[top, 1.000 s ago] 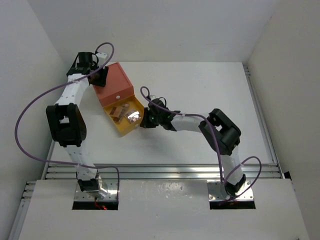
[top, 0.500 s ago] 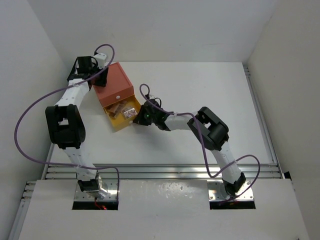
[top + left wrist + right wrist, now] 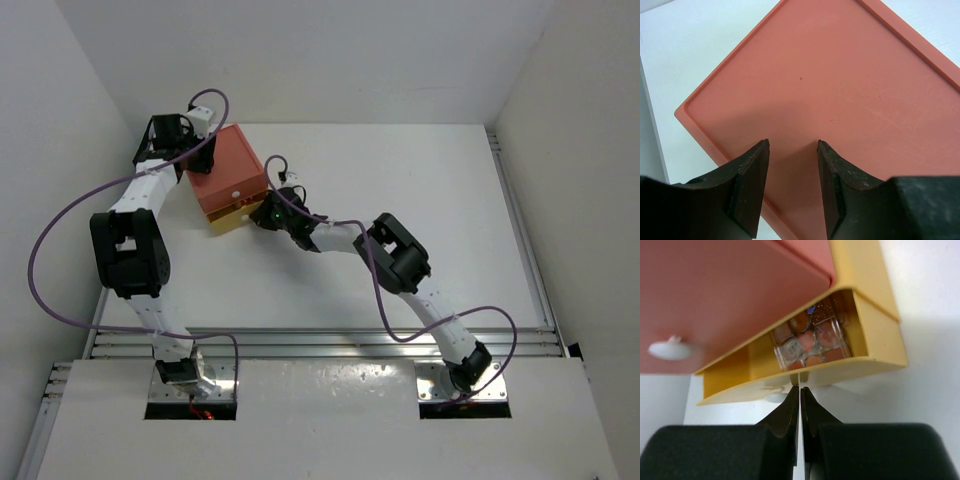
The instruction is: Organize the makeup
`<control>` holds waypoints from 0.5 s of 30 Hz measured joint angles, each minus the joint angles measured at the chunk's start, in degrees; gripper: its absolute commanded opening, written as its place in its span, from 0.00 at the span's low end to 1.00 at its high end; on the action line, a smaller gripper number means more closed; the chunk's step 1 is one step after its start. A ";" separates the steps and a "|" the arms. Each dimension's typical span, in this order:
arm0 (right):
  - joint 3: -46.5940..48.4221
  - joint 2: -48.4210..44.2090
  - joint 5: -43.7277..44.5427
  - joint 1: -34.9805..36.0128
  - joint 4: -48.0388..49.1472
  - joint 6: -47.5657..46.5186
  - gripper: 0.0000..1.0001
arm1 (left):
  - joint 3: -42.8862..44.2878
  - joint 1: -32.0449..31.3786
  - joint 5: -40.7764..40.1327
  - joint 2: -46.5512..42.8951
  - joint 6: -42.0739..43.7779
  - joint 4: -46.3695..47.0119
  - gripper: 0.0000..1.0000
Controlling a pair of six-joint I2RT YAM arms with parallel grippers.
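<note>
The orange drawer box (image 3: 229,172) stands at the table's back left. Its yellow drawer (image 3: 232,215) is pushed almost fully in, with only a narrow strip showing. In the right wrist view a clear palette (image 3: 810,339) with pink-brown squares lies inside the drawer (image 3: 875,325). My right gripper (image 3: 800,386) is shut, its tips pressed against the drawer's front wall; it also shows in the top view (image 3: 266,212). My left gripper (image 3: 792,147) is open and empty over the box's flat orange top (image 3: 830,80), at the box's back corner (image 3: 197,155). No brushes show.
A white knob (image 3: 670,349) sits on the upper orange drawer front. White walls close in the table on the left, back and right. A metal rail (image 3: 320,340) runs along the near edge.
My right gripper has pushed the yellow drawer back and left into the box, from well open to nearly closed. The right arm has stretched out. The left arm stays at the box.
</note>
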 measured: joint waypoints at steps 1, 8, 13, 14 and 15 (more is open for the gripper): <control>1.01 0.79 0.63 0.00 0.09 -0.46 0.04 | 0.00 0.00 0.04 0.00 0.13 0.00 0.49; 7.89 5.68 4.76 0.02 -0.57 -3.65 0.04 | -0.02 0.00 0.61 0.00 1.16 0.04 0.49; 11.72 8.55 5.92 0.07 -0.59 -3.85 0.05 | -0.04 0.39 0.90 0.07 1.29 0.42 0.49; 12.33 9.03 6.01 0.09 -0.76 -3.85 0.05 | -0.09 0.42 0.87 0.11 1.40 0.59 0.49; 12.76 9.49 6.10 0.11 -0.79 -3.87 0.05 | -0.09 0.42 0.87 0.15 1.42 0.74 0.49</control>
